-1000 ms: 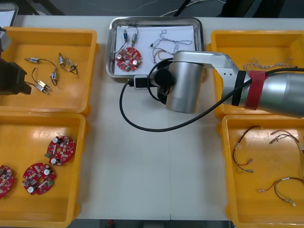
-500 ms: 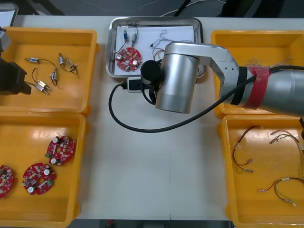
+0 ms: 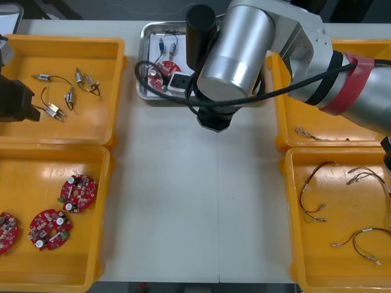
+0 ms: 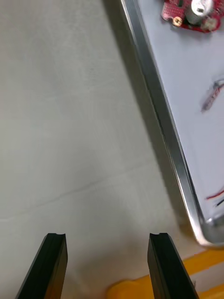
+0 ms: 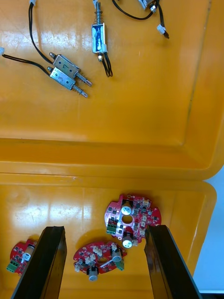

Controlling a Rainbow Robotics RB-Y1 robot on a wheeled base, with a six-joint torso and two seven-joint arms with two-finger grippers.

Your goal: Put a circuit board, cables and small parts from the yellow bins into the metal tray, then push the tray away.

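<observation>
The metal tray stands at the table's far middle, white inside. It holds a red circuit board and small metal parts. My right arm reaches over the tray and hides most of it. In the right wrist view my right gripper is open and empty above bare table. The tray's shiny rim runs just beyond its fingers, with the circuit board and a cable inside. My left gripper hangs open and empty above the left bins, over several circuit boards.
The far left yellow bin holds small metal parts with black cables. The near left bin holds circuit boards. At the right, bins hold red and yellow cables. A black cable loops off my right wrist.
My right gripper has risen and shifted a little, still above the table in front of the tray. The tray has not moved. The left arm has stayed still.
</observation>
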